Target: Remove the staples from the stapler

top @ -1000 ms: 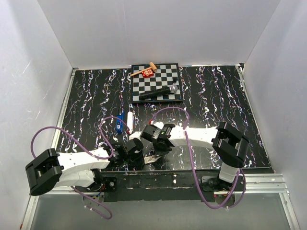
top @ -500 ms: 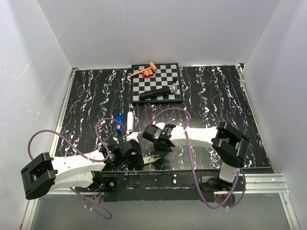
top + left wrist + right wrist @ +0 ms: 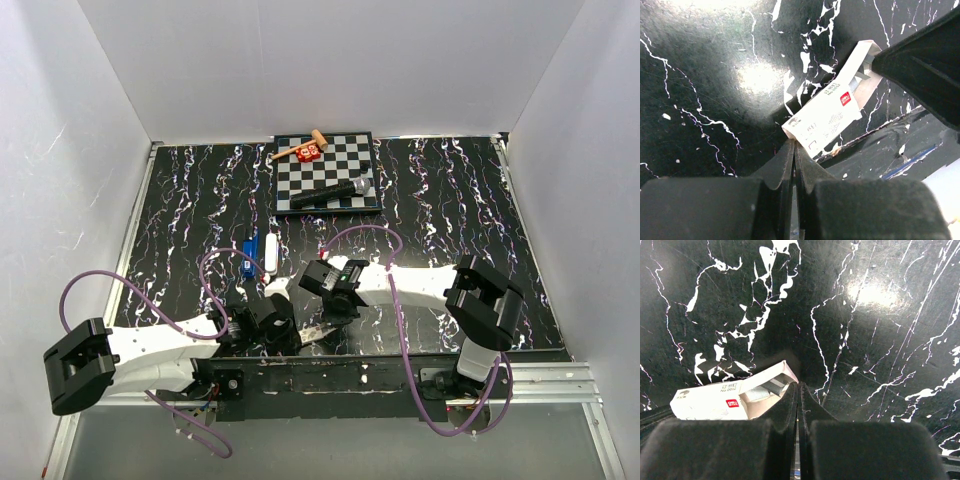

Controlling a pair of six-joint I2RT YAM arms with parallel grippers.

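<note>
The blue stapler (image 3: pixel 249 256) lies on the black marbled table, left of centre, beside a slim white object (image 3: pixel 269 252); neither gripper touches it. A white staple box (image 3: pixel 313 331) rests near the front edge, and grey staples (image 3: pixel 765 389) show in its open end. My left gripper (image 3: pixel 298 337) is shut, with its tips (image 3: pixel 794 143) against the closed corner of the box (image 3: pixel 825 117). The right gripper (image 3: pixel 328 318) is also shut, with its tips (image 3: pixel 799 386) right beside the open flap of the box (image 3: pixel 715 401). No staples show outside the box.
A chessboard (image 3: pixel 300 178) stands at the back centre with a black microphone (image 3: pixel 333 192) on it. A small wooden hammer (image 3: pixel 300 148) and a red item (image 3: pixel 308 152) sit at its far left corner. White walls close in three sides. Purple cables loop over both arms.
The left arm's elbow has drawn back to the left and its wrist has stayed by the staple box. The right wrist has stayed in place. Both grippers stay shut.
</note>
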